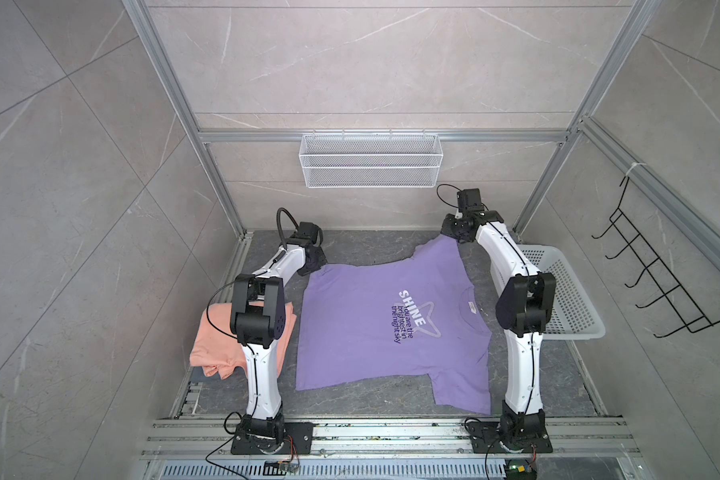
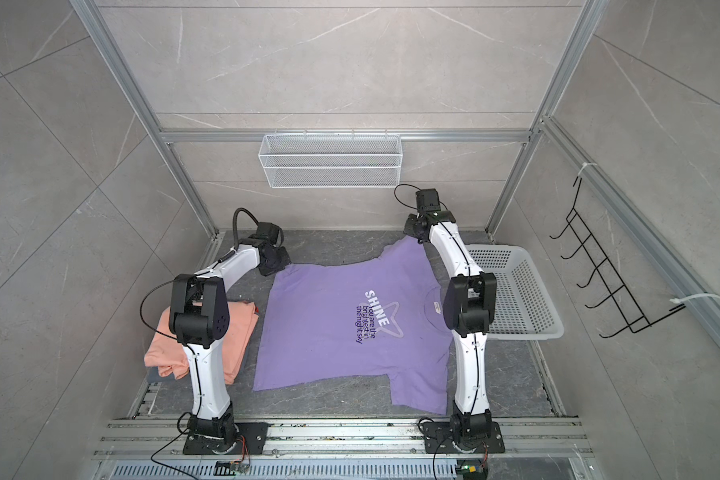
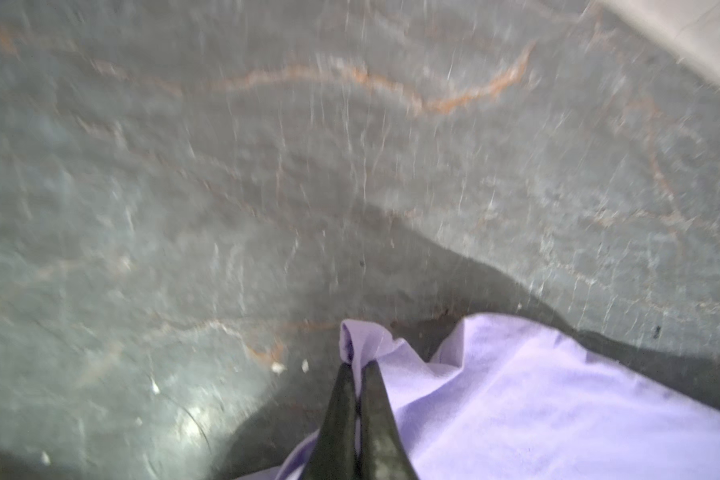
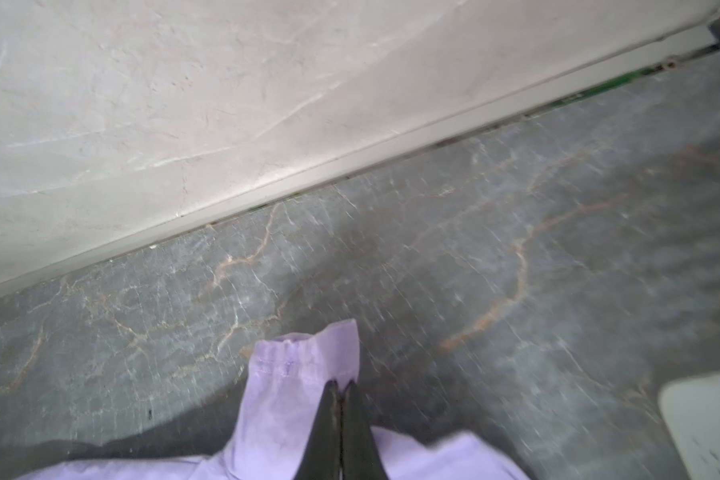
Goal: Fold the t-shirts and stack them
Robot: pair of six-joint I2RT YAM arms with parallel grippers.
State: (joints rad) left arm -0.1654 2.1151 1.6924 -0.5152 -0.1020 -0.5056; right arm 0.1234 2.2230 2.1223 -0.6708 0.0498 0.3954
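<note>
The lavender t-shirt [image 1: 371, 328] [image 2: 333, 328] lies spread face up on the dark table, collar to the right, with white "SHINE" lettering showing. My left gripper [image 1: 314, 266] [image 3: 358, 368] is shut on the shirt's far left hem corner [image 3: 362, 336]. My right gripper [image 1: 454, 235] [image 4: 341, 384] is shut on the far sleeve's hem [image 4: 300, 361], near the back wall. The salmon-peach t-shirt [image 1: 217, 345] [image 2: 167, 349] lies folded at the left edge, partly hidden by the left arm.
A white perforated basket [image 1: 570, 291] [image 2: 520, 286] stands at the right, behind the right arm. A white wire basket [image 1: 371, 160] hangs on the back wall. A black wire rack [image 1: 661, 282] hangs on the right frame. The back wall [image 4: 184, 104] is close to the right gripper.
</note>
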